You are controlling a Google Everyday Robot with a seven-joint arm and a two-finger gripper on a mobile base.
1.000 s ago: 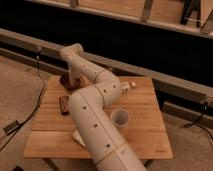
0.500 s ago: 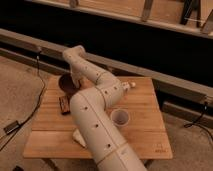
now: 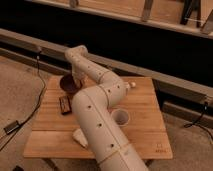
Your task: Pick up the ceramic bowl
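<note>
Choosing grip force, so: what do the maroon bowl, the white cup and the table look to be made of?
Ceramic bowl, beside the gripper at the table's far left: dark maroon, faintly glossy, probably glazed ceramic. White cup: plain matte white; ceramic or plastic, unclear. Table: pale wood with plank lines.

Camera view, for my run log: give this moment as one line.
arm: reaching to table's far-left | gripper: at bowl, fingers hidden | bowl: upright, still on table | cup: upright, untouched

Single high view, looking down along arm point(image 3: 100, 115), wooden table point(image 3: 145, 107) near
</note>
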